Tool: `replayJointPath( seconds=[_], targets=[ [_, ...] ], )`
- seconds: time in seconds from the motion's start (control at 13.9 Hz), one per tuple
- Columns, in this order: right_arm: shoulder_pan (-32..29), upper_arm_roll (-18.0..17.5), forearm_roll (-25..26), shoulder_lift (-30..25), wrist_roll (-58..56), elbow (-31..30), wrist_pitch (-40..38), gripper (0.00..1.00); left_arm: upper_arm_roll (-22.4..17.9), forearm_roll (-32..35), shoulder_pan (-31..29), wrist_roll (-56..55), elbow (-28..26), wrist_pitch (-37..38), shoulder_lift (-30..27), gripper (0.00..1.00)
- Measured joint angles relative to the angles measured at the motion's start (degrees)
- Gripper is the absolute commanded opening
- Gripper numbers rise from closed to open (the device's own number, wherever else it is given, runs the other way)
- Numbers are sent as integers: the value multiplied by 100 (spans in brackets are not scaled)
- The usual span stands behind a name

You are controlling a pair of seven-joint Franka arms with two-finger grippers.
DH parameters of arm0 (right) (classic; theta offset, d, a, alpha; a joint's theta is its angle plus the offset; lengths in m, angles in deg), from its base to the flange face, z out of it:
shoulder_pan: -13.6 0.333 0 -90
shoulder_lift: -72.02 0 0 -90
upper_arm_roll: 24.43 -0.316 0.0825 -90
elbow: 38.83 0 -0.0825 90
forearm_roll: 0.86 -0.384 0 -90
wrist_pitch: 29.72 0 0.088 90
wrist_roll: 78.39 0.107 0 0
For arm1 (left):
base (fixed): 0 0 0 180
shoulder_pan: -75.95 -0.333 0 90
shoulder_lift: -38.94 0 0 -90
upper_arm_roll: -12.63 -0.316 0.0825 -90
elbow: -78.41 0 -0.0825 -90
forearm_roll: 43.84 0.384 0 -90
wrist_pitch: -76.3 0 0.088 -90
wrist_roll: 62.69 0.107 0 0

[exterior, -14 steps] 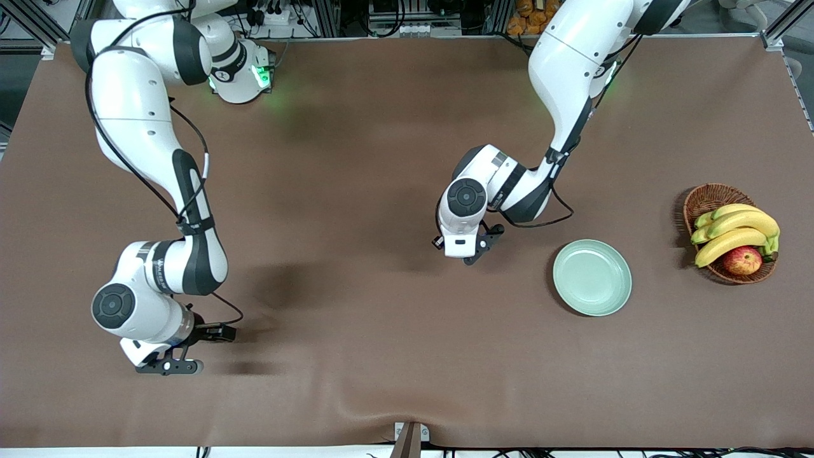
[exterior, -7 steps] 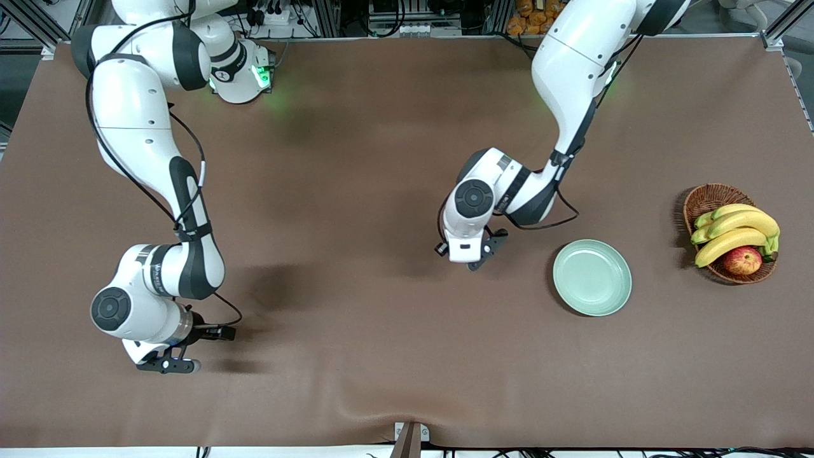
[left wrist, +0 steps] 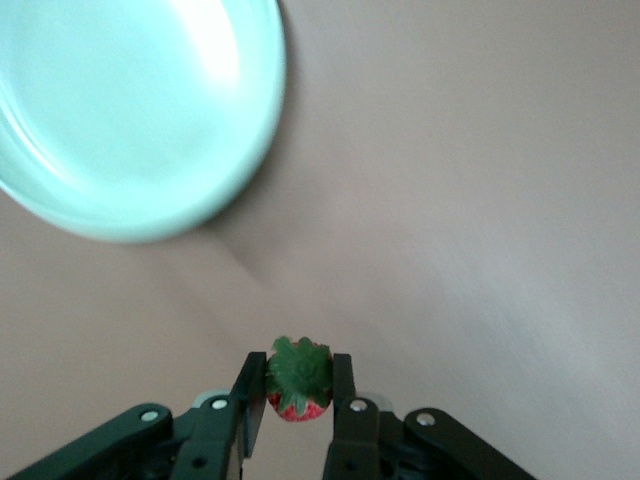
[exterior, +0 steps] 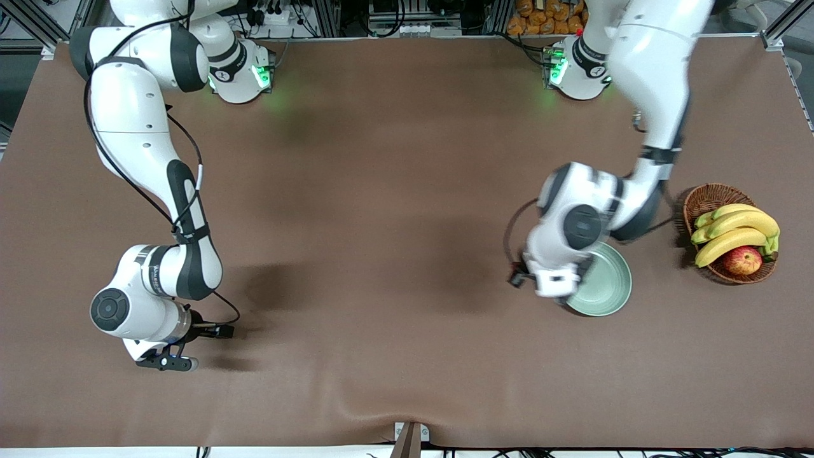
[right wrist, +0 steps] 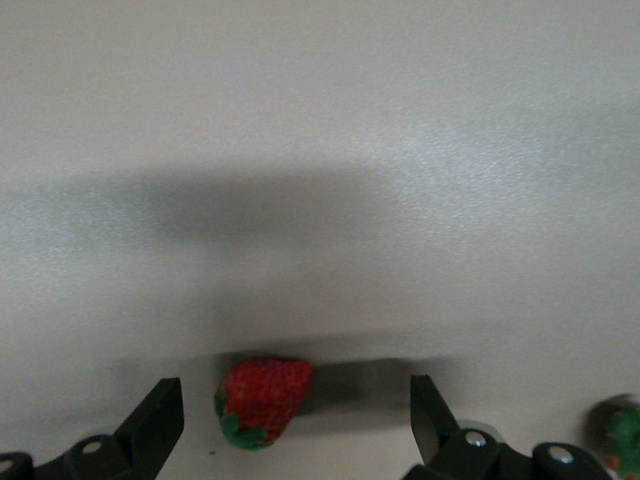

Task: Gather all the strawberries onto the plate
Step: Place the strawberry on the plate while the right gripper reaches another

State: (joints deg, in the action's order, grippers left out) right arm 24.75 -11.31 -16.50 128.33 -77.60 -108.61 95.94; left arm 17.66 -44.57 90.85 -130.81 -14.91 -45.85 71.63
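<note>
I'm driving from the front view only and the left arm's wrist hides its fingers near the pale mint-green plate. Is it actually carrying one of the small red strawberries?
Observer: Yes. The left gripper is shut on a small red strawberry with a green leafy top.
Operator: Is it over the plate yet?
Observer: Not quite; in the left wrist view the round mint-green plate lies off to one side, with bare brown table under the berry.
Operator: And the right arm?
Observer: The right gripper is open, straddling a second strawberry that lies on the table.
Operator: Any more?
Observer: A third strawberry shows at the edge of that view.
</note>
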Motion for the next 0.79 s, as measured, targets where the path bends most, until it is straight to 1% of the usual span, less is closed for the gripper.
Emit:
replayJointPath(
  seconds=[0.14,0.22,0.29,0.36,0.43,0.5,0.58,0.65,0.72,0.79],
  targets=[
    [15,-8,0,1,89,-1,1,100,-1,0,-556,830,-51,73,3,0],
    [16,-9,0,1,112,-2,2,100,1,1,-794,1184,-107,76,31,7],
    [16,-9,0,3,119,-3,2,100,1,0,-991,1480,-158,75,86,21],
    [16,-10,0,9,120,-4,2,100,3,0,-1151,1729,-177,69,163,55],
    [18,-12,0,20,121,-5,2,100,6,0,-1260,1949,-177,63,235,83],
    [24,-15,0,33,123,-5,4,100,7,0,-1327,2154,-177,59,284,99],
    [32,-18,0,44,131,-5,9,69,9,0,-1354,2281,-176,53,303,100],
    [39,-20,0,53,138,-5,15,29,13,0,-1355,2329,-162,49,297,100],
    [42,-21,0,58,139,-5,21,0,31,0,-1352,2332,-124,49,283,100],
    [44,-21,0,60,139,-5,24,0,48,0,-1352,2332,-95,49,252,100]
  ],
)
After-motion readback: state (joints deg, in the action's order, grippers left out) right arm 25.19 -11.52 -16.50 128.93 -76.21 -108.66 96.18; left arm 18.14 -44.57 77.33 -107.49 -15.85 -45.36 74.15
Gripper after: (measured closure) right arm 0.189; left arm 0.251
